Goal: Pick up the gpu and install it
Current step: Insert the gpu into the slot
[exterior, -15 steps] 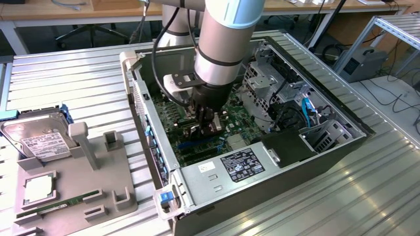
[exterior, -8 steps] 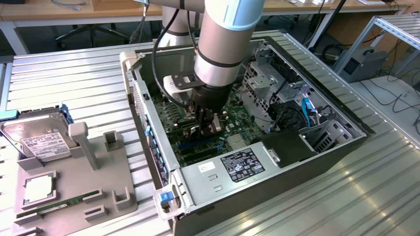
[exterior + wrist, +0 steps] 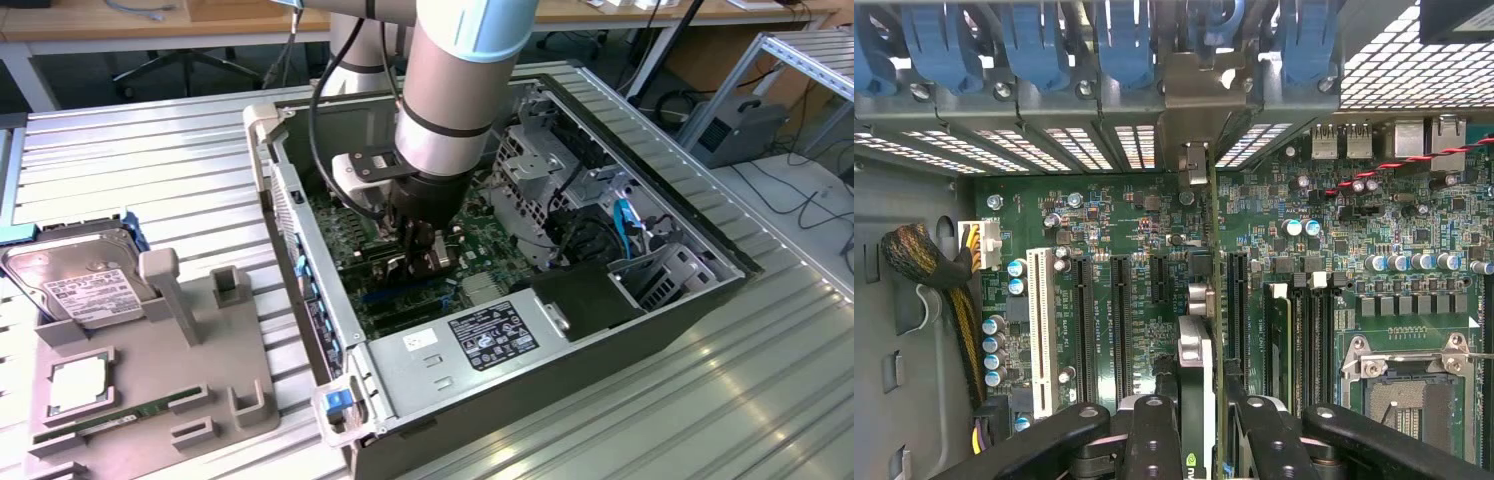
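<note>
The open computer case [image 3: 667,320] lies on its side and holds a green motherboard [image 3: 1134,220], drive cages, cables and a labelled silver power unit [image 3: 467,345]. Beside the case, toward the exterior view's left, a grey fixture tray [image 3: 147,400] carries three parts: one hard drive [image 3: 80,285], one processor chip [image 3: 83,383] and one slim memory stick [image 3: 114,420].

The gripper [image 3: 1209,440] is down inside the case, over the motherboard. Its jaws are drawn in narrow and pinch the gpu [image 3: 1196,370] between the two black fingers [image 3: 1154,440]. The card stands on edge above the board between the black expansion slots, and its metal bracket end reaches the case's rear wall under the row of blue clips [image 3: 1034,40]. Whether its lower edge is seated in a slot cannot be told.

On the board in the wrist view there is one white slot [image 3: 1039,320] and one processor socket [image 3: 1409,385].
</note>
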Robot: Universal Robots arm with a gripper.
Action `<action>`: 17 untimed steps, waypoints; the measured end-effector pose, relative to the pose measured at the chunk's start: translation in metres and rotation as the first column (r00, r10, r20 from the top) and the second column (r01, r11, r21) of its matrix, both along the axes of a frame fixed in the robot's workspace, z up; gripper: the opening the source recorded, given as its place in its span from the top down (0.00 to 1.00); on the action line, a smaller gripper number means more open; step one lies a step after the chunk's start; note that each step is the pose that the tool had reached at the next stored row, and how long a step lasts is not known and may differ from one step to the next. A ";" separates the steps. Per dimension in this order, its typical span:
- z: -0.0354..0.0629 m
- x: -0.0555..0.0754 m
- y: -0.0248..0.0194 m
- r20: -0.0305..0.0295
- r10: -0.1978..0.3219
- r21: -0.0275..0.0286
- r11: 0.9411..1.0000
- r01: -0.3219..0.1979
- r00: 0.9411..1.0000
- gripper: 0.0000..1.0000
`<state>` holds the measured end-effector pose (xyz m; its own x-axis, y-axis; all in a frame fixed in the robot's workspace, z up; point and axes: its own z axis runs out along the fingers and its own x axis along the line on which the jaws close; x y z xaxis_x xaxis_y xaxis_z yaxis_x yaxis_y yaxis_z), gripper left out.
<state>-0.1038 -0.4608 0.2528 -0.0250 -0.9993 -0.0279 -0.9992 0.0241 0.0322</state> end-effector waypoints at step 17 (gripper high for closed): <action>0.0106 0.000 0.0001 0.000 0.000 0.000 1.000 0.000 1.000 0.59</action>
